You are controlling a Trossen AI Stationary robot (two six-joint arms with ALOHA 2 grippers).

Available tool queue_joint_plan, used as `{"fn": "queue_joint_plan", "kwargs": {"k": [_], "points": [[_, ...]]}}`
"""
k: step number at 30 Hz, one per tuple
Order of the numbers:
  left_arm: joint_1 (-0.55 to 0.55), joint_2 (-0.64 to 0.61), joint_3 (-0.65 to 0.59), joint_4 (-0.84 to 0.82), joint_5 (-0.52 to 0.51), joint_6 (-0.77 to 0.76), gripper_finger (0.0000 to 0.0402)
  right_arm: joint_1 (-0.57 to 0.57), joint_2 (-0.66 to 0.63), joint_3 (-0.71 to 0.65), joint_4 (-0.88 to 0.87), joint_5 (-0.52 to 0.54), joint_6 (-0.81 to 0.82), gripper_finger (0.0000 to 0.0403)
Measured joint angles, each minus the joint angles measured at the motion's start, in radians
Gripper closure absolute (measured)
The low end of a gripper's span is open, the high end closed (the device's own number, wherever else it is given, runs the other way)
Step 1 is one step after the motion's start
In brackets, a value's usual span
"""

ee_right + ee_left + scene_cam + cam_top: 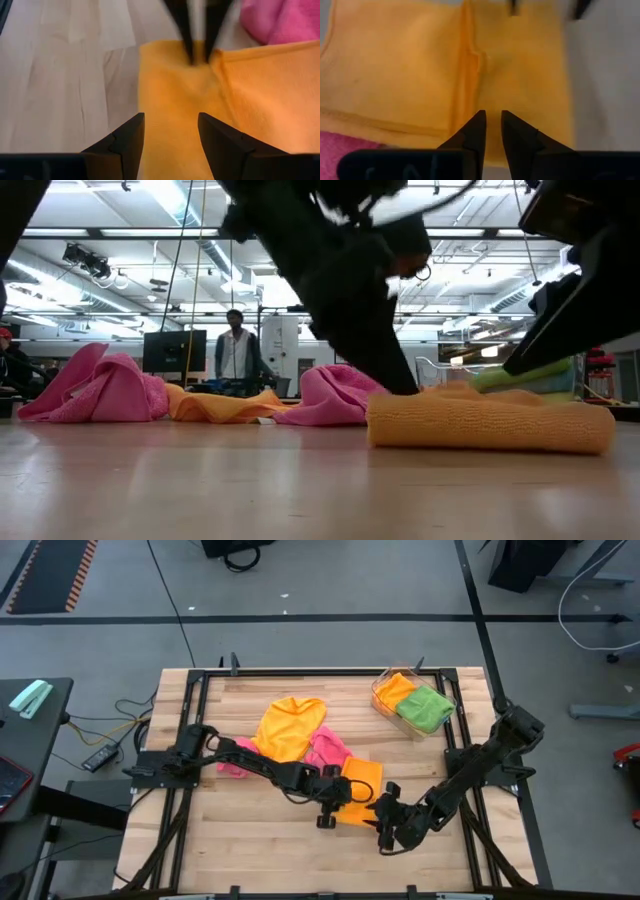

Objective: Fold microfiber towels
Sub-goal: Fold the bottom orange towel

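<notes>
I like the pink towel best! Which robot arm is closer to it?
Left. The left gripper hovers over the orange towel right beside the pink towel; the right gripper sits at the orange towel's far edge.

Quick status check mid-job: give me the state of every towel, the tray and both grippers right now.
Orange microfiber towel under the grippers: folded, flat on the wooden table.
Yellow-orange microfiber towel: unfolded, crumpled.
Pink microfiber towels: crumpled, unfolded.
Clear plastic tray: holds an orange and a green folded towel.
Left gripper: fingers nearly together, above the orange towel, holding nothing.
Right gripper: fingers open, empty, over the towel's edge.
</notes>
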Motion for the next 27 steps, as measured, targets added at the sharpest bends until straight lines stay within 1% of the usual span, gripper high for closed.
{"fn": "queue_joint_plan", "kwargs": {"k": [4, 8, 11, 14, 20, 24, 27], "points": [[0.039, 0.010, 0.000, 0.006, -0.006, 0.015, 0.0336, -0.011, 0.029, 0.004, 0.026, -0.022, -0.005, 0.0210], [0.074, 0.009, 0.001, 0.016, -0.011, 0.059, 0.0344, -0.012, 0.032, 0.004, 0.025, -0.025, 0.000, 0.0210], [0.092, 0.009, 0.001, 0.017, -0.013, 0.077, 0.0351, -0.016, 0.032, 0.004, -0.002, -0.026, 0.017, 0.0210], [0.106, 0.008, 0.001, 0.021, -0.002, 0.080, 0.0358, -0.024, 0.032, 0.004, -0.057, -0.028, 0.070, 0.0210], [0.117, -0.038, 0.000, 0.036, 0.121, 0.104, 0.0371, -0.031, 0.042, 0.003, -0.120, -0.054, 0.208, 0.0210], [0.115, -0.053, 0.000, 0.034, 0.164, 0.106, 0.0380, -0.035, 0.069, -0.006, -0.124, -0.089, 0.267, 0.0210], [0.106, -0.058, 0.001, 0.049, 0.257, 0.096, 0.0385, -0.036, 0.074, -0.005, -0.124, -0.099, 0.289, 0.0210]]}}
